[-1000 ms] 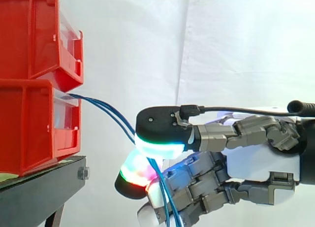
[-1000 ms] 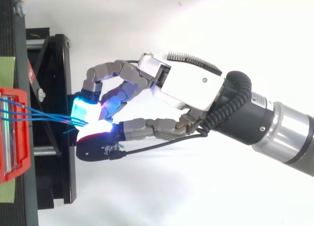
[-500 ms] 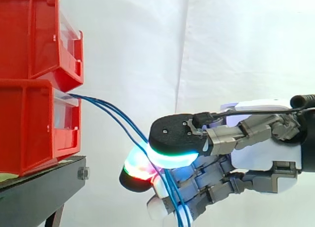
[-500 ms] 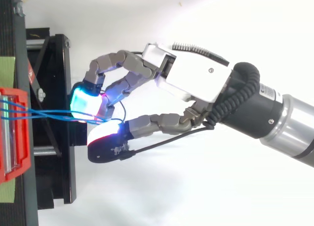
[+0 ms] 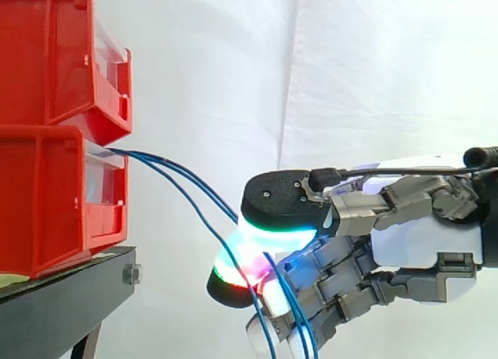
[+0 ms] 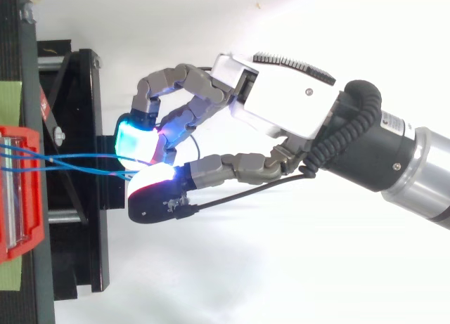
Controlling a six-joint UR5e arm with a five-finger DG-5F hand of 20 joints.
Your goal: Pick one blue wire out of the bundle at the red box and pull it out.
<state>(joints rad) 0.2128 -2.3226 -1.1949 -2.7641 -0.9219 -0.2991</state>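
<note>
Several blue wires (image 5: 167,166) leave the red box (image 5: 54,195) and slope down to its right into the hand (image 5: 416,242), whose curled pads (image 5: 272,233) pinch them. You want one only, so ease off, isolate a single strand, then draw steadily away from the box.

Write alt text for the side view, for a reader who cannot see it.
A robot hand at the right pinches blue wires between its curled, glowing fingers. The wires slope up to the left into the lower of two stacked red bins on a black stand, before a white curtain.
</note>
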